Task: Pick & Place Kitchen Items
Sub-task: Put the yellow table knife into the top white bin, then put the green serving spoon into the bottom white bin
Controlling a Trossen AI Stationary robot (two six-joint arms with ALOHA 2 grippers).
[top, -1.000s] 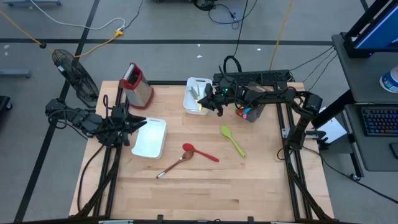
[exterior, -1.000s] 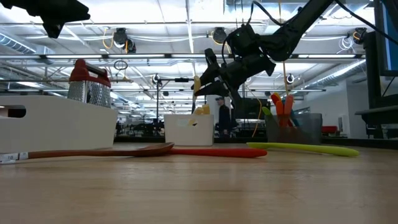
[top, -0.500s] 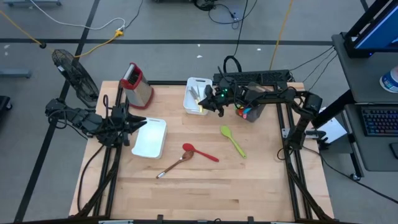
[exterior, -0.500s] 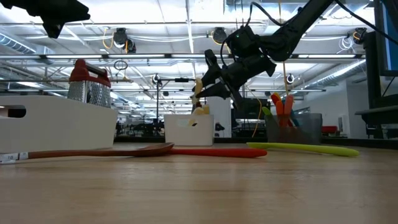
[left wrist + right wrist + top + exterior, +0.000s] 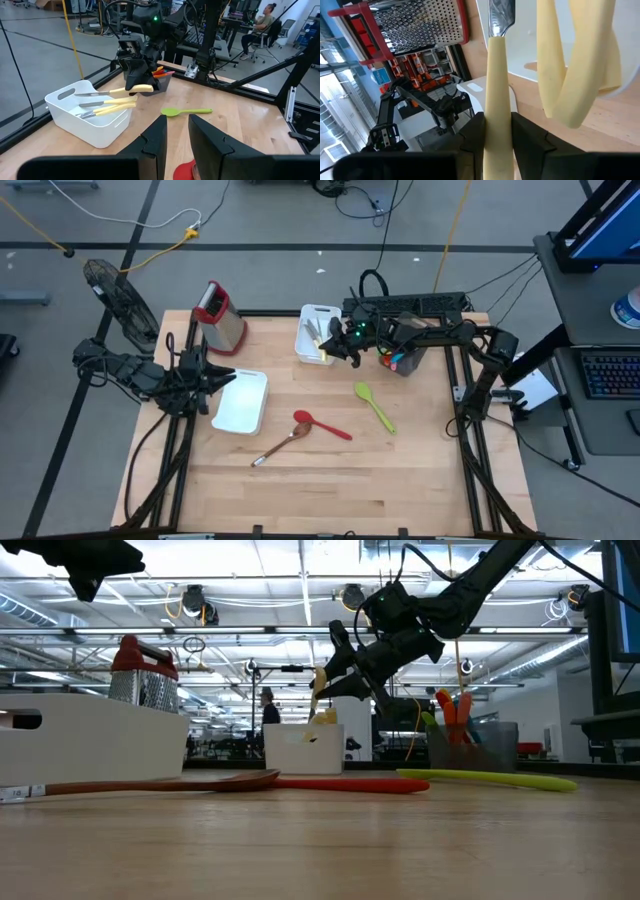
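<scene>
From above, my right gripper (image 5: pixel 338 343) hovers over the right rim of the white bin (image 5: pixel 312 314) at the table's far edge, clenched on a cream-handled knife (image 5: pixel 322 336). My left gripper (image 5: pixel 218 379) waits at the left edge beside the white tray (image 5: pixel 242 402).

At table height, the knife (image 5: pixel 316 681) hangs above the bin (image 5: pixel 300 749), tilted.

From my left wrist, the knife (image 5: pixel 117 91) lies nearly level, handle in my right gripper's grip, blade toward the bin's far end; my left fingers (image 5: pixel 155 142) are parted, holding nothing.

From my right wrist, the cream handle runs straight out between my fingers (image 5: pixel 476 134), with the metal blade pointing away.
</scene>
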